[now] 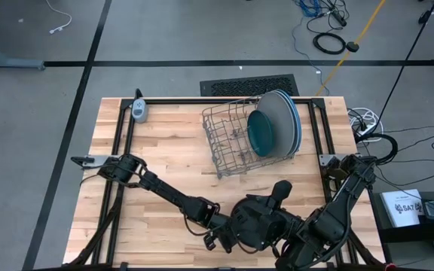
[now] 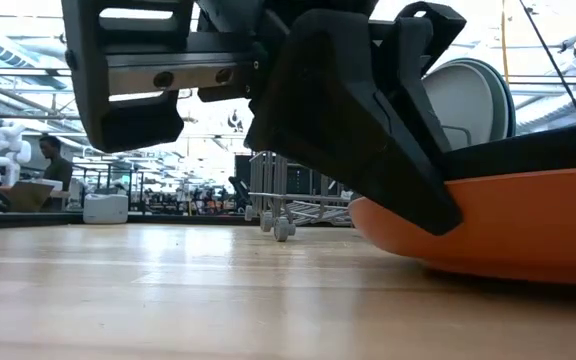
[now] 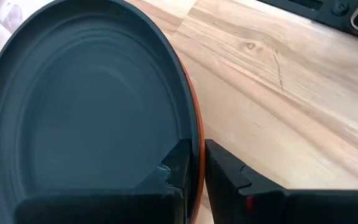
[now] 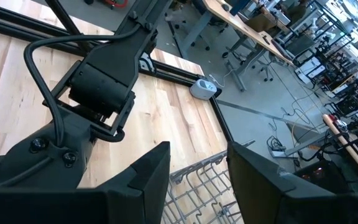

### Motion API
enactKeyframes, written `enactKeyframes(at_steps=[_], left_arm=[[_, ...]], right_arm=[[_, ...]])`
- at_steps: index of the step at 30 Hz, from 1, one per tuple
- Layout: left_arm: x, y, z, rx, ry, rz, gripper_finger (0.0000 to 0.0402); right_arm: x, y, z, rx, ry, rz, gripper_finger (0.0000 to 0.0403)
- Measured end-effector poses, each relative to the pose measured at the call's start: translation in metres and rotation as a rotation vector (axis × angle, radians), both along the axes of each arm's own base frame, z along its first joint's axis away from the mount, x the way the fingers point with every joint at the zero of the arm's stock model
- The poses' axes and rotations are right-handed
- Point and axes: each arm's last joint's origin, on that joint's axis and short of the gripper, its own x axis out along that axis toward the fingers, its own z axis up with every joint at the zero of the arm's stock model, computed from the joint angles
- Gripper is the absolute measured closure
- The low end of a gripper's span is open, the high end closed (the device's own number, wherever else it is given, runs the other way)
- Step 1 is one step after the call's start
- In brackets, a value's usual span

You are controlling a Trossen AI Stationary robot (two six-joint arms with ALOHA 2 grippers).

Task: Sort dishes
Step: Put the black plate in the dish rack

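A dark plate (image 3: 86, 112) lies stacked on an orange plate (image 2: 508, 225) near the table's near edge. My arms hide both in the high view. My left gripper (image 3: 194, 155) is shut on their rim. My right gripper (image 4: 197, 162) is open and empty. It hangs in the air beside the left arm and points toward the grey wire dish rack (image 1: 236, 139). In the rack a small teal plate (image 1: 262, 132), a large pale blue plate (image 1: 279, 120) and a mid-blue plate (image 1: 297, 124) stand on edge. My left gripper pinches the stacked plates at their rim. One finger (image 3: 176, 165) is inside on the dark plate, and the other (image 3: 229, 174) is outside the orange rim (image 3: 199, 146). The fingers slant down from above. The orange plate's underside (image 2: 488, 272) looks to be on the table.
The dish rack stands at the far right of the wooden table (image 1: 164, 150). A small white device (image 1: 140, 111) lies at the far left corner. Black frame rails (image 1: 123, 143) run along the table's sides. A person (image 2: 53, 155) shows far off in the room behind.
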Motion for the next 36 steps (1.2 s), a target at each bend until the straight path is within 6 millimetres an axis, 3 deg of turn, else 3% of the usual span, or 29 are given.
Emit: enactKeyframes(at_steps=[11,18,22,27,36], left_arm=[[0.0013,0.0034,-0.0001,-0.048,0.029,0.073,0.0362],[0.0025,0.0066,-0.0003,-0.12,0.072,0.115,0.0312],[0.0026,0.0067,-0.0003,-0.12,0.069,0.112,0.0304],[0.0026,0.0065,-0.0004,-0.106,0.062,0.092,0.0322],[0.0028,0.0065,-0.0001,-0.096,0.052,0.074,0.0392]], right_arm=[[0.0,0.0,0.0,0.001,0.001,0.0,0.025],[0.0,0.0001,-0.0002,0.002,0.002,0.001,0.025],[0.0,0.0001,-0.0001,0.002,0.002,0.001,0.025],[0.0,0.0001,-0.0001,0.002,0.002,0.001,0.025],[0.0,0.0001,-0.0002,0.002,0.002,0.001,0.025]])
